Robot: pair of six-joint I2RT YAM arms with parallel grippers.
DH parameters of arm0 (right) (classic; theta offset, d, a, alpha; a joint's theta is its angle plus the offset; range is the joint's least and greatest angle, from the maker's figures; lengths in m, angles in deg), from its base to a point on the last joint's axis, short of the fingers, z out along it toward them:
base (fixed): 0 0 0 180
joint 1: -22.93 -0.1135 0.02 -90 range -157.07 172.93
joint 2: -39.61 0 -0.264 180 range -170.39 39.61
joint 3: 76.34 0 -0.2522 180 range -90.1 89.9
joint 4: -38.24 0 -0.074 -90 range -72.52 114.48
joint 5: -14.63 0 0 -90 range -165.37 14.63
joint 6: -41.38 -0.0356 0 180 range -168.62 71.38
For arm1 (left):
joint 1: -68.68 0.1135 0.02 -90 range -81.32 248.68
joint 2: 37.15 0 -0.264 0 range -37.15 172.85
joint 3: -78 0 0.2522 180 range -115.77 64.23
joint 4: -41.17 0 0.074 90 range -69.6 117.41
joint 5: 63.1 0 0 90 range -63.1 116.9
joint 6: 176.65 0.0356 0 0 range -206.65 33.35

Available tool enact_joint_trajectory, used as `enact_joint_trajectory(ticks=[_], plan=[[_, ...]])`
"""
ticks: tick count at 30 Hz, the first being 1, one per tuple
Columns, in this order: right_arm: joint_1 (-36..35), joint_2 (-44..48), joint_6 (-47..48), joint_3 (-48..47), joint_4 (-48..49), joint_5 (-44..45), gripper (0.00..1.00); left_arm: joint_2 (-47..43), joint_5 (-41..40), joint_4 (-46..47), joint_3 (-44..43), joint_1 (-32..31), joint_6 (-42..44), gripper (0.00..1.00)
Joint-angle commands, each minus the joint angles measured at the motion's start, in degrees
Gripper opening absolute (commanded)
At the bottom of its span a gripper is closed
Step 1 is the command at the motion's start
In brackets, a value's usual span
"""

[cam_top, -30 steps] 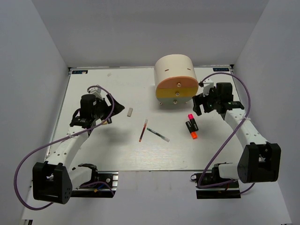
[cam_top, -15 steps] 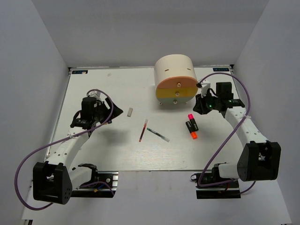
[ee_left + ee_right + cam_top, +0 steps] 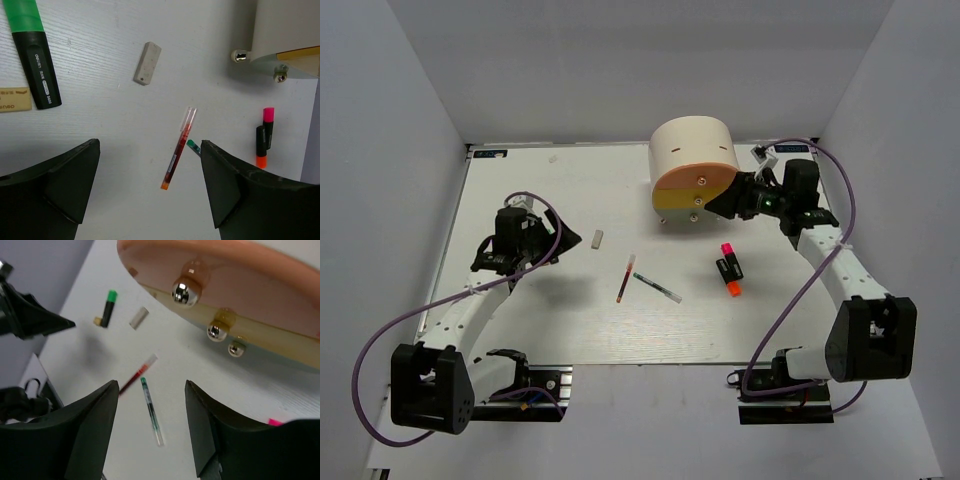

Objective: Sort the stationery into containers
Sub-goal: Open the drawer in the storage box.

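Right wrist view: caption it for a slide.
Open right hand faces orange drawer knob; red pen, clear pen lie beyond.

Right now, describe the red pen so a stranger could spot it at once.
Start at the cream desk organiser at the far side of the table and come nearer, to the middle, where two thin pens lie close together. The red pen is the left one; unlike the clear pen beside it, its barrel shows red.

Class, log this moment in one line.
right claw: open, near orange drawer knob | left claw: open | eraser, red pen: on table
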Motion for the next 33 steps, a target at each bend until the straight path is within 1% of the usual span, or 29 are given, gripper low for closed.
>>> enact_joint_trajectory(ticks=[1,7,13,15,18,21,23,24,26,27,29,31,33], plan=[[-0.5,-3.1,-16.3,-0.6,11.9,-0.2,0.62,0.3,0.1,0.6,-0.7,-0.1,-0.2,0.92],[-1.8,-9.2,-25.4,-3.2,16.3,4.9,0.62,0.3,0.1,1.2,-0.7,-0.1,-0.2,0.92],[-2.7,-13.5,-28.7,-7.8,18.2,7.3,0.62,0.8,0.6,1.2,-0.7,-0.1,-0.2,0.92],[-2.8,-14.1,-29.8,-8.9,18.3,7.3,0.6,0.8,0.1,1.2,-0.7,-0.1,-0.2,0.92],[-2.9,-14.7,-31.9,-9.3,18.9,8.2,0.55,0.8,0.1,1.2,-0.2,-0.1,-0.2,0.92],[-2.9,-14.8,-34.5,-8.7,19.3,11.2,0.54,0.8,0.1,1.2,-0.2,-0.1,-0.2,0.92],[-2.9,-15.1,-35.0,-8.6,19.2,11.7,0.52,1.3,0.1,1.7,-0.2,-0.1,-0.2,0.92],[-3.0,-15.1,-35.5,-8.4,19.4,12.1,0.48,1.3,0.1,2.2,-0.2,-0.1,-0.2,0.92],[-3.1,-15.2,-35.8,-8.1,19.8,12.1,0.46,2.1,0.6,2.2,-0.2,-0.1,-0.2,0.92],[-3.0,-15.1,-35.9,-7.9,19.8,12.5,0.41,2.6,0.6,2.8,-0.2,-0.1,-0.2,0.92],[-3.3,-15.1,-36.0,-7.4,20.1,12.6,0.35,3.2,1.1,3.4,-0.2,-0.1,-0.7,0.92],[-3.3,-14.9,-35.6,-7.0,20.2,12.6,0.26,3.7,1.7,4.0,-0.7,-0.1,-0.8,0.92],[-3.3,-14.5,-35.4,-6.4,20.5,11.9,0.22,4.9,1.7,5.0,-0.7,-0.1,-0.8,0.92]])
